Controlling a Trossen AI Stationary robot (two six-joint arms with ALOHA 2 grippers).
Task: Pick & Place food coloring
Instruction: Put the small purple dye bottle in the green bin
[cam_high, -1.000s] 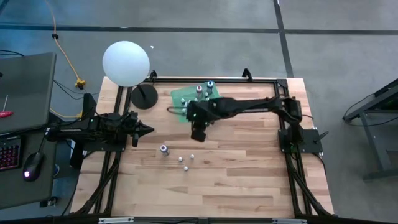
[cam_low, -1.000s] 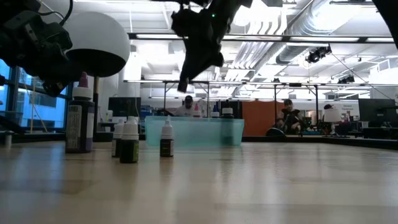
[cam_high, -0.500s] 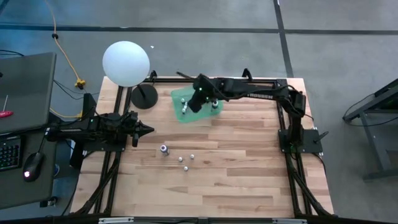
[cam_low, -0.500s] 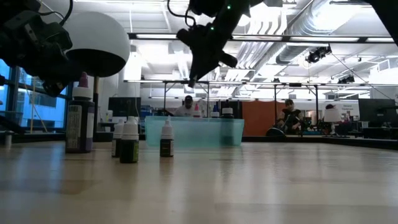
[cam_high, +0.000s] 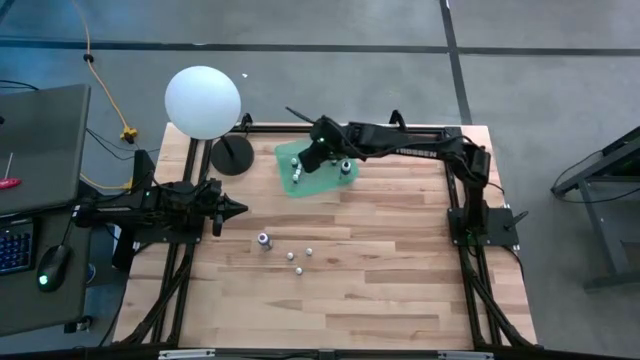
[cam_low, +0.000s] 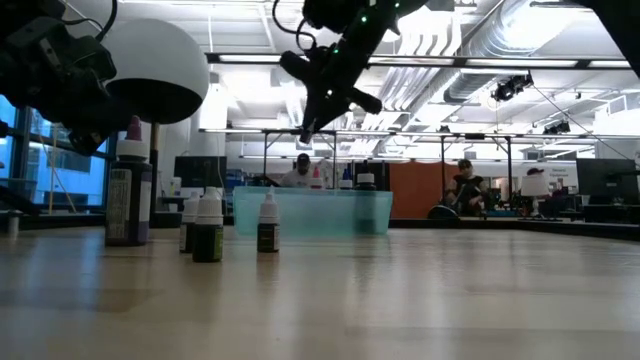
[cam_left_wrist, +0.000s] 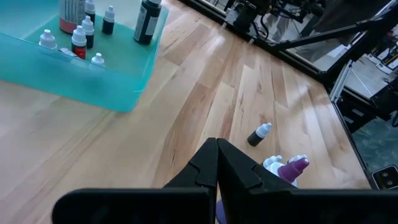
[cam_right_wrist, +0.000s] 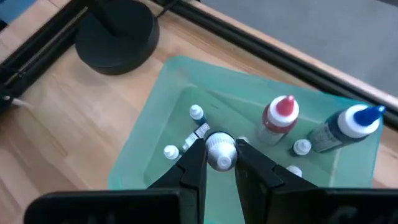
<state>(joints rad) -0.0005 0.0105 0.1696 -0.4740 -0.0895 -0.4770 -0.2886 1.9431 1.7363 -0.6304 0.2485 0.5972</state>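
On the wooden desk (cam_high: 380, 260) sits a green tray (cam_high: 300, 180). The right end effector (cam_right_wrist: 219, 163) hangs over it, clamped on a small white-capped bottle (cam_right_wrist: 220, 151). The left end effector (cam_left_wrist: 217, 149) waits pressed together near four loose bottles (cam_high: 290, 254).

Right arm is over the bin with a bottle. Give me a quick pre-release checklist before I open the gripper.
1. Bottle held: right gripper shut on a small white-capped bottle. Ok.
2. Over the teal bin: ok, in the high and wrist views.
3. Low enough for a soft drop: not ok; the low view shows the gripper well above the bin.
4. Landing spot free: cannot tell; bottles in the bin lie close beneath.
5. Left gripper out of the way at the table's left, shut: ok.
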